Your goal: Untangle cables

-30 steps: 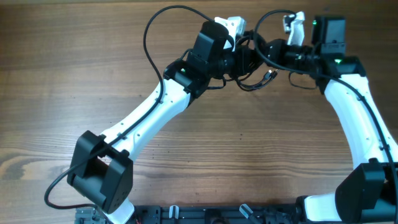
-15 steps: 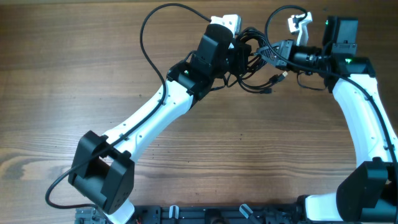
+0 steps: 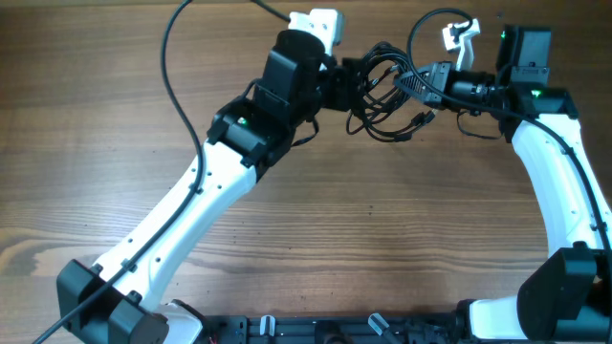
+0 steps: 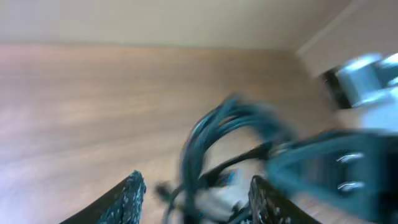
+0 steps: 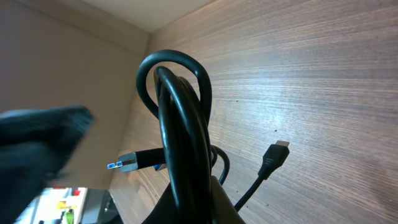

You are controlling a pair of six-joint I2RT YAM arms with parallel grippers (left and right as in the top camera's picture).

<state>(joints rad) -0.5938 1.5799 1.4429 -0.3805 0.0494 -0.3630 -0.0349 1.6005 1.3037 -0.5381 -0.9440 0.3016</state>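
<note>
- Task item, cables [image 3: 387, 91]: thin black cords bunched in one looped tangle at the far side of the table [image 3: 143, 124], between my two grippers
- Right gripper [image 3: 413, 84]: clenched on the cables; in my right wrist view the loops rise straight up from between my fingers and arch over at the top
- Left gripper [image 3: 349, 84]: at the left end of the bunch, facing my right gripper; jaws released, with the fingers [image 4: 132, 194] standing well apart in the blurred left wrist view
- Cords between my left fingers: a dark loop and a pale plug-like shape show there; whether any of it touches a pad, I cannot tell
- Blue-tipped plug [image 5: 127, 163]: sticks out sideways, left of the held bundle in the right wrist view
- Black plug [image 5: 274, 155]: on the end of a single thin cord, right of the bundle, over bare wood
- Table: brown wood grain, seen in all three views
</note>
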